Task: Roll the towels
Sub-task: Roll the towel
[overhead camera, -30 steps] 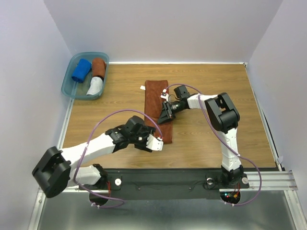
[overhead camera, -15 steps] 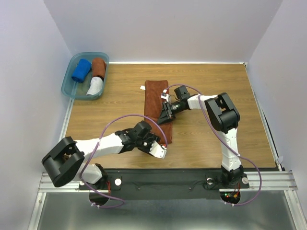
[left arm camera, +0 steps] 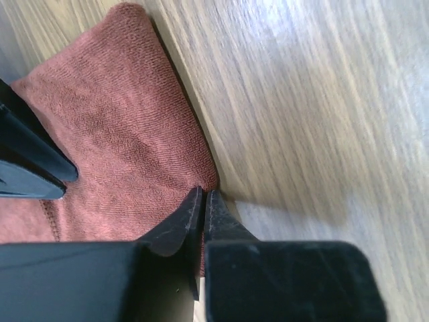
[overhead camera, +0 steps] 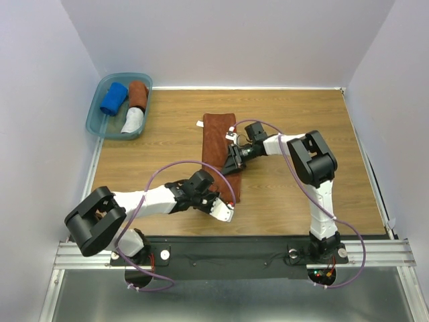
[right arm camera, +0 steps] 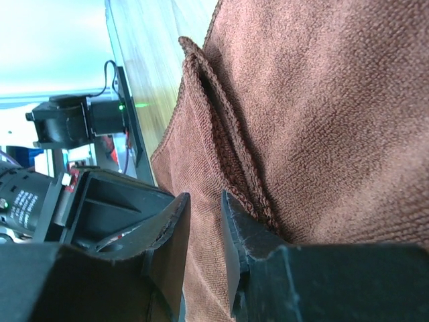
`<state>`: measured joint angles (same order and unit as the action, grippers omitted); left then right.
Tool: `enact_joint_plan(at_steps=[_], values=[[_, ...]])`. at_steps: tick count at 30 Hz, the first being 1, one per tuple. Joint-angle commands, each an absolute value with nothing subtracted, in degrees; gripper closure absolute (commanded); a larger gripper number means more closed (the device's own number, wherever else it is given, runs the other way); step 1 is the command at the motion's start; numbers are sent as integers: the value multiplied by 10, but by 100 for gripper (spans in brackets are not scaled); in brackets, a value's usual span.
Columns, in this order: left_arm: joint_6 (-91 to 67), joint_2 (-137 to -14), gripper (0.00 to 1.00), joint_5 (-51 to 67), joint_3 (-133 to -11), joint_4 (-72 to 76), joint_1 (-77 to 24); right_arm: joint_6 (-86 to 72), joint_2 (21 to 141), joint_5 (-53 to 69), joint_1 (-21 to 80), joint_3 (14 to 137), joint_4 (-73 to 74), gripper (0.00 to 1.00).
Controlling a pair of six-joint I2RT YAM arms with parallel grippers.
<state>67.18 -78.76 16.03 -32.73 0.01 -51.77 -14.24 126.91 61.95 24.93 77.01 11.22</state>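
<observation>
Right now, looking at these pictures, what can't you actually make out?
- Near end of the rust-brown towel: top view, covered by the left gripper.
- Whether the right gripper pinches cloth: right wrist view, fingertips against the fold; top view too small.
- Rolled items in the blue tub: top view, too small for detail.

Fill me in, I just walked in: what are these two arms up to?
Both arms are working on the rust-brown towel lying flat on the wooden table. The left hand sits closed at the towel's near corner, while the right hand rests beside a fold along its right edge. No roll has formed yet. Three rolled towels already sit in the blue tub at the far left.
</observation>
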Motion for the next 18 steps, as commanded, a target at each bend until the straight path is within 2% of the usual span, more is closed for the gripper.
enact_joint_plan(at_steps=[1, 9, 18], values=[[643, -773, 100, 192, -360, -61, -523, -98, 1261, 555, 260, 729, 138, 68], [580, -761, 100, 271, -427, -163, -522, -71, 1213, 552, 273, 686, 150, 68], [543, -780, 100, 294, -483, -185, -500, -54, 1206, 557, 276, 686, 165, 68]])
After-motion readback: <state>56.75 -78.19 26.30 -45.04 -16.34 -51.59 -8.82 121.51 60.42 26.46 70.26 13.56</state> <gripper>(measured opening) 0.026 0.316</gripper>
